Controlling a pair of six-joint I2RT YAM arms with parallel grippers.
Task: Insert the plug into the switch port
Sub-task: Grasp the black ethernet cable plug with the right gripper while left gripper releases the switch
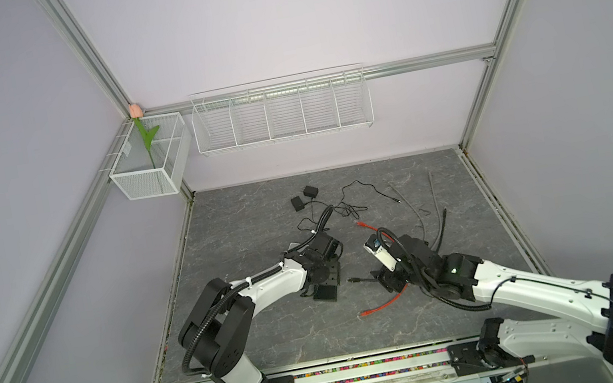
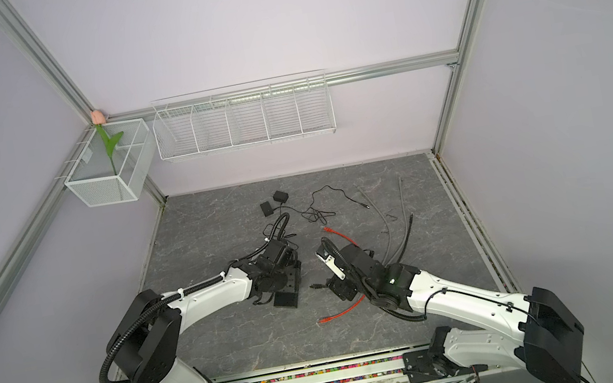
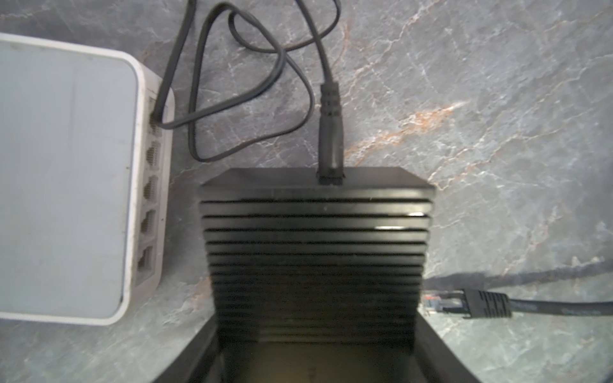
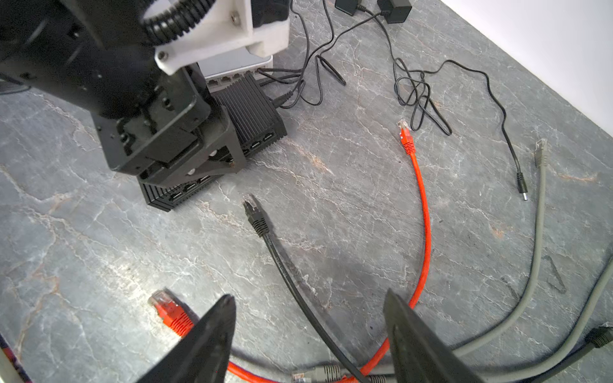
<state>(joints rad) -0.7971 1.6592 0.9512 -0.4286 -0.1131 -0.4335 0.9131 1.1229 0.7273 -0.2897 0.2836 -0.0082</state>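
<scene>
The left gripper (image 3: 316,331) straddles the black switch (image 3: 315,232) from above with a finger against each long side, so I judge it clamped on the housing, pinning it to the table (image 4: 348,199). A white switch (image 3: 66,182) lies just beside the black switch. The black switch's ports (image 4: 262,140) run along the face turned toward the right arm, and 2 of them stand well clear of the left gripper's finger. The plug (image 4: 253,212) lies flat on the table just in front of that face, apart from it, its clear tip aimed roughly at the black switch. Further from the black switch, the right gripper (image 4: 308,296) hovers with jaws spread and nothing in them, the plug's black cable (image 4: 292,282) running between them. The step in hand looks like the pickup. To do it well, the right gripper should move toward the black switch and close on the ribbed boot right behind the plug, not on the limp cable, or the tip will droop and wander. A red cable (image 4: 424,215) curves past and runs under the right gripper, so only 1 cable should end up pinched. Which way the latch faces is too small to tell; it needs checking against the port before a straight, level push.
</scene>
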